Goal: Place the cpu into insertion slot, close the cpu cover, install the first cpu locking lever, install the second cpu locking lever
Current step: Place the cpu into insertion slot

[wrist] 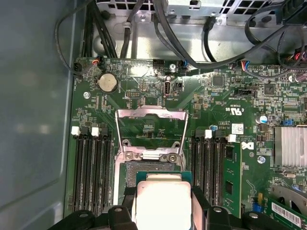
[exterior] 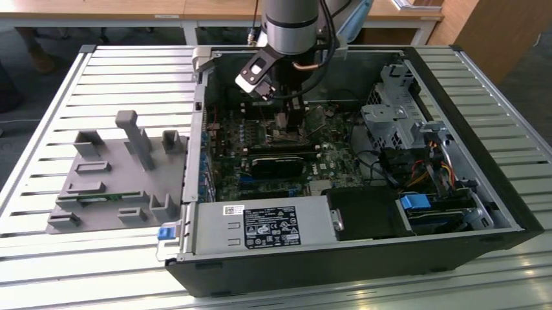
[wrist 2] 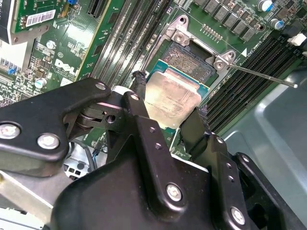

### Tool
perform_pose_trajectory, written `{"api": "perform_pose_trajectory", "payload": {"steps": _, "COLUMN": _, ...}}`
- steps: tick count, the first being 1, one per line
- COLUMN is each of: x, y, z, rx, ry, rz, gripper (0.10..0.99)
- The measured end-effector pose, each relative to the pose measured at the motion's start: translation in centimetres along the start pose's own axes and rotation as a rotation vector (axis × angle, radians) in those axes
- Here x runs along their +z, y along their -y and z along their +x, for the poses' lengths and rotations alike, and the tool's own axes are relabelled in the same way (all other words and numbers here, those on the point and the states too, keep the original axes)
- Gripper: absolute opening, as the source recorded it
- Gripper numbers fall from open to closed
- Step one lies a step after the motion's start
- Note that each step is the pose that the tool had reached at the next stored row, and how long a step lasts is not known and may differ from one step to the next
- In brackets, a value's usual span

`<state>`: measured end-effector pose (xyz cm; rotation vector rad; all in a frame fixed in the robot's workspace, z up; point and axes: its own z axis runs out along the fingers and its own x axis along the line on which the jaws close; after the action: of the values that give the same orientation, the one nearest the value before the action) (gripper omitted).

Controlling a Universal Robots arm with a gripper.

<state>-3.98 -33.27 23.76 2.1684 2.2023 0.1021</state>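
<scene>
My gripper (exterior: 289,121) hangs inside the open computer case over the green motherboard (exterior: 276,139). It is shut on the cpu (wrist 2: 172,103), a silvery square chip held by two opposite edges between the black fingers (wrist 2: 194,128). In both wrist views the cpu (wrist: 163,203) sits just above the insertion slot (wrist: 144,170), covering part of it, while the far part of the slot (wrist 2: 189,62) shows its dark pin field. The cpu cover (wrist: 151,115) stands swung open beyond the slot. A thin locking lever (wrist 2: 261,76) sticks out to one side.
The case walls (exterior: 203,129) close in around the board. Memory slots (wrist: 88,167) flank the socket, and cables (wrist: 144,28) run along the far edge. A long black block (exterior: 276,165), the power supply (exterior: 263,226) and a drive cage (exterior: 397,123) stand nearby. A grey fixture (exterior: 112,174) lies outside.
</scene>
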Motion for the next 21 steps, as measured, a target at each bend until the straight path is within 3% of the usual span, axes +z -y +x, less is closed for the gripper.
{"api": "perform_pose_trajectory", "payload": {"steps": 10, "x": 0.26, "y": 0.03, "z": 0.02, "rx": 0.0, "ry": 0.0002, "rz": 0.0, "gripper": 0.541}}
{"api": "perform_pose_trajectory", "payload": {"steps": 21, "x": 1.49, "y": 0.31, "z": 0.39, "rx": 0.0, "ry": 0.0005, "rz": 0.0, "gripper": 0.541}}
